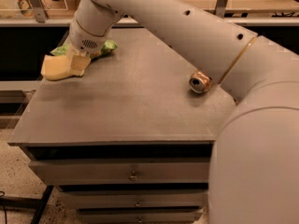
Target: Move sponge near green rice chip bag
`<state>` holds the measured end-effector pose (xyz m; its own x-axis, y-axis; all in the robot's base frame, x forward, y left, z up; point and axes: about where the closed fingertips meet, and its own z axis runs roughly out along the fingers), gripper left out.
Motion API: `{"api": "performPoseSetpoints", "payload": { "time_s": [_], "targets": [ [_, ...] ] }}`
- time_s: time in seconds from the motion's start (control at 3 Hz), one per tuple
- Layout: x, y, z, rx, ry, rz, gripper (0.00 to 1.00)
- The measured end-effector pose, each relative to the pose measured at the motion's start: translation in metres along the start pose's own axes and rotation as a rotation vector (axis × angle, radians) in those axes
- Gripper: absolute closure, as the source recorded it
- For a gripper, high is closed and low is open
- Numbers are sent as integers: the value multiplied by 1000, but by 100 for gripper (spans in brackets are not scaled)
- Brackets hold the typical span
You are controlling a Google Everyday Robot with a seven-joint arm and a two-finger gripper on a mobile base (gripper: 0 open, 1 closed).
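One camera view: the gripper point(74, 67) is at the tabletop's point(131, 106) far left corner, its pale fingers point(79, 62) clamped on the sponge point(53, 70), which is just beside the green rice chip bag point(108, 47) (mostly hidden behind the wrist). A gold can point(200, 82) lies on its side, well apart to the right.
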<state>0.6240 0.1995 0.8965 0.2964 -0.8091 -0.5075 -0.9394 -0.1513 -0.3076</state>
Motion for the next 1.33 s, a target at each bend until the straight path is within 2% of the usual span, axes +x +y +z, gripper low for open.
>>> {"api": "performPoseSetpoints", "payload": {
  "time_s": [0.33, 0.67, 1.33],
  "targets": [
    [19, -34, 13, 20, 15, 36, 82],
    [40, -49, 22, 33, 15, 94, 59],
    [68, -53, 7, 78, -33, 181, 13]
  ]
}}
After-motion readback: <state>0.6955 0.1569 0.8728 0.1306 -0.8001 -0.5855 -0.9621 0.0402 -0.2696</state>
